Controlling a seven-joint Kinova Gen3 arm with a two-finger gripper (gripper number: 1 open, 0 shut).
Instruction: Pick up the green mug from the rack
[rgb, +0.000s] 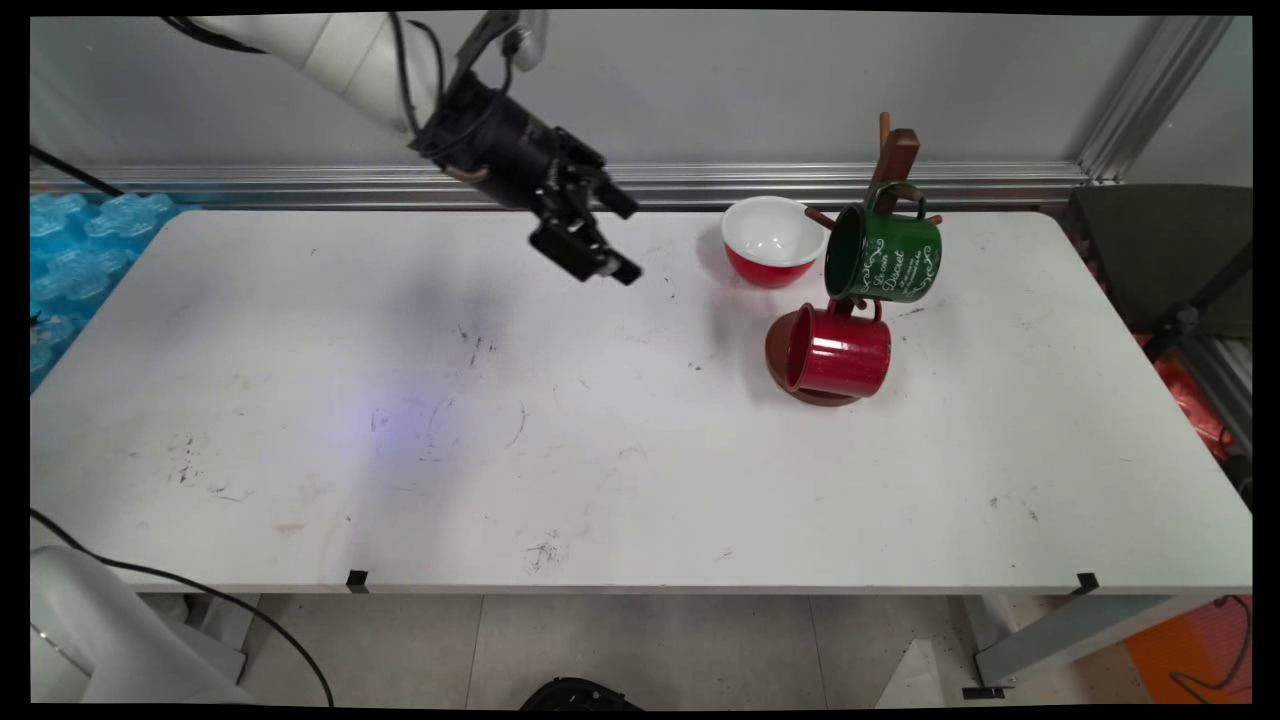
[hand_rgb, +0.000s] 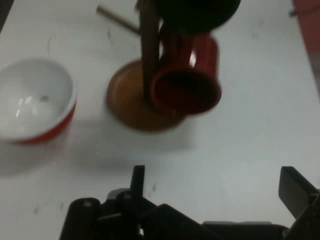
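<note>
Claw (rgb: 620, 235) open, near 2 mugs (rgb: 840, 352), 1 bowl (rgb: 772, 241)

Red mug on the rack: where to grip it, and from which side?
Probably the rim. The red mug hangs sideways by its handle from a lower peg of the wooden rack, mouth facing the table's left, toward the gripper. Come from that left side, one finger inside the mouth, one outside on the wall. The handle is on the peg and the green mug hangs close above, so a top approach looks crowded.

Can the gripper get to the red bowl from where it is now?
Probably yes: the gripper hangs open above bare table, left of the red bowl, with nothing between them. The mug stand is beyond the bowl.
</note>
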